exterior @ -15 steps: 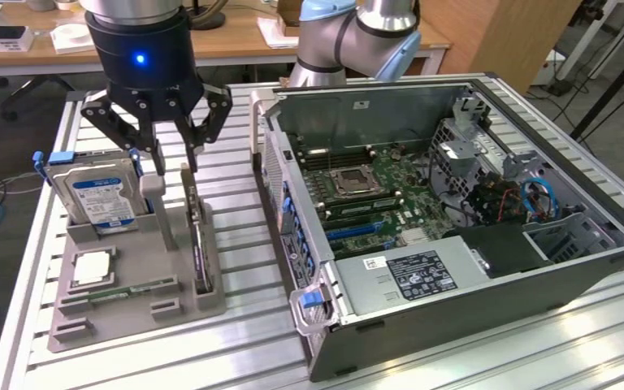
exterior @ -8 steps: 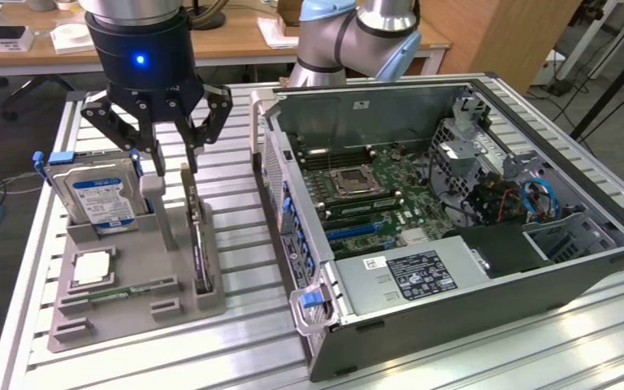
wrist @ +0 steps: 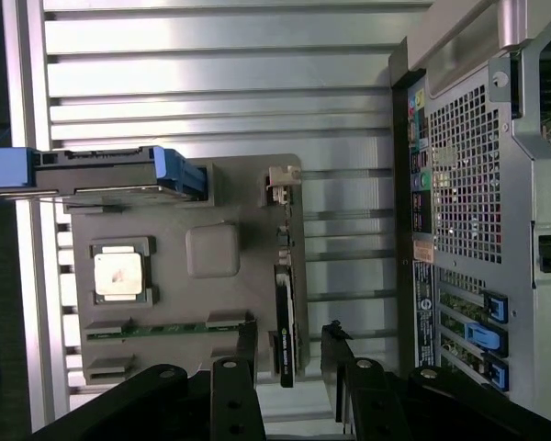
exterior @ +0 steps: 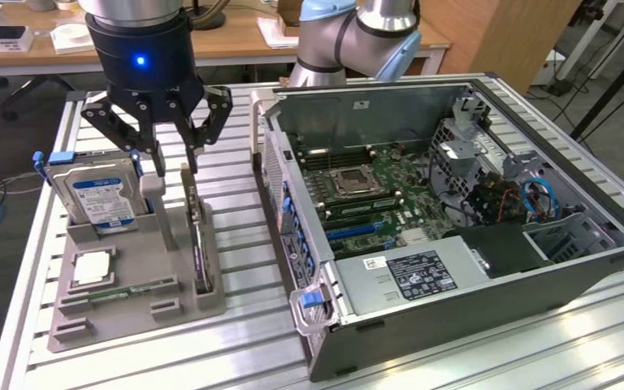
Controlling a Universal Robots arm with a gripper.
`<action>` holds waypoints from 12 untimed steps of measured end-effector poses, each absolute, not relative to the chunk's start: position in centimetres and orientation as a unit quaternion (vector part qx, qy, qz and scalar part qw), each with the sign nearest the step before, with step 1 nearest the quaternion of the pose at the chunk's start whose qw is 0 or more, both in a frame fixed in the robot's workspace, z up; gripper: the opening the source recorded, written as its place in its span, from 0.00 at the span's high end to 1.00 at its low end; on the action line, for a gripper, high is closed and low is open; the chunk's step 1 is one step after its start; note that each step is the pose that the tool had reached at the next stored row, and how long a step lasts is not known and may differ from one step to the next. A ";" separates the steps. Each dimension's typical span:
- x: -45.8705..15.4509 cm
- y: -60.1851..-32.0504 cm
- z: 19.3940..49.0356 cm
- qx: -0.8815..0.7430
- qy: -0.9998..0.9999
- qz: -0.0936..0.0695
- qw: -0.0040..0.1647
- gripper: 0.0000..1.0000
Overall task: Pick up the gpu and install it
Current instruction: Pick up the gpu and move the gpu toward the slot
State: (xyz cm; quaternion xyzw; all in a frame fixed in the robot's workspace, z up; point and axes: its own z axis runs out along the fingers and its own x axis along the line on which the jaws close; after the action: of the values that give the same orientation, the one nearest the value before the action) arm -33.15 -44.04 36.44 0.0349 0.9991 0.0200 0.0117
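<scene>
End effector (exterior: 176, 161) hangs over a grey holder tray (exterior: 182, 307), fingers (wrist: 234, 390) spread apart, nothing clamped btwn them. The gpu (exterior: 197, 244) stands on its edge in a tray slot, right below the end effector. In the wrist view the dark card lies in line w/ the gap btwn the two fingers, w/ space on each side. Its pale bracket is at the end farthest from the end effector. Can't tell if the fingertips are level w/ the card's top edge or just above it; no contact seen.

On the side of the end effector away from the PC case (exterior: 453, 203), also in the tray:
- hard drive (exterior: 101, 195) w/ blue label, upright, near the end effector
- cpu chip (exterior: 92, 266), flat, further off
- memory stick (exterior: 127, 290), flat, beside the cpu chip

PC case is on the end effector's other side, apart from the tray, side panel off, motherboard (exterior: 361, 191) exposed. Tray and case both sit on the slatted metal surface (exterior: 247, 341).
</scene>
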 end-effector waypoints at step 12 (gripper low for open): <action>-33.1 -44.0 36.4 0.035 0.999 0.020 0.012 0.58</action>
State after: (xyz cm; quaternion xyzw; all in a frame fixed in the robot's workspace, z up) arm -33.15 -44.04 36.41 0.0350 0.9991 0.0202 0.0117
